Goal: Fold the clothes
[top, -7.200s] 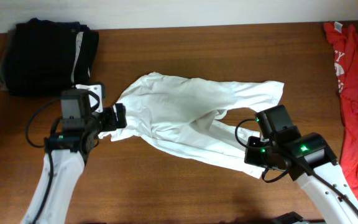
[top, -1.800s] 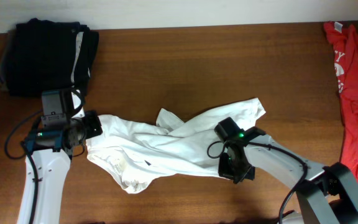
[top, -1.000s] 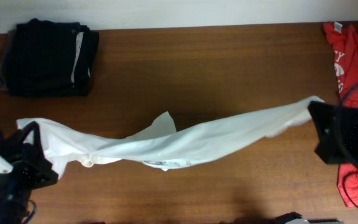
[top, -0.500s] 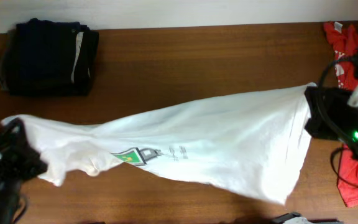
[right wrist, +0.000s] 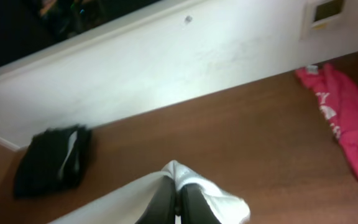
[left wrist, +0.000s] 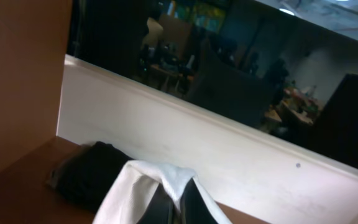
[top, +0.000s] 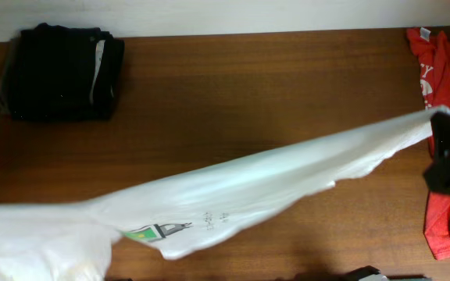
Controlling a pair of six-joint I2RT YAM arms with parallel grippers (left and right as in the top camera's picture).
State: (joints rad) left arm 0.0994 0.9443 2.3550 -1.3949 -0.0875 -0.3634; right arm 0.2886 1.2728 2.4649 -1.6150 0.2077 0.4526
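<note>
T-shirt (top: 233, 187) stretched above table (top: 248, 86) | left tool (left wrist: 174, 202) grips it | right tool (right wrist: 178, 200) grips it

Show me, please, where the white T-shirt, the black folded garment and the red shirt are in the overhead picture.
white T-shirt (top: 241, 190): overhead view, middle of the stretched fabric.
black folded garment (top: 57, 72): overhead view, centre of the pile.
red shirt (top: 437, 72): overhead view, its upper part.
</note>
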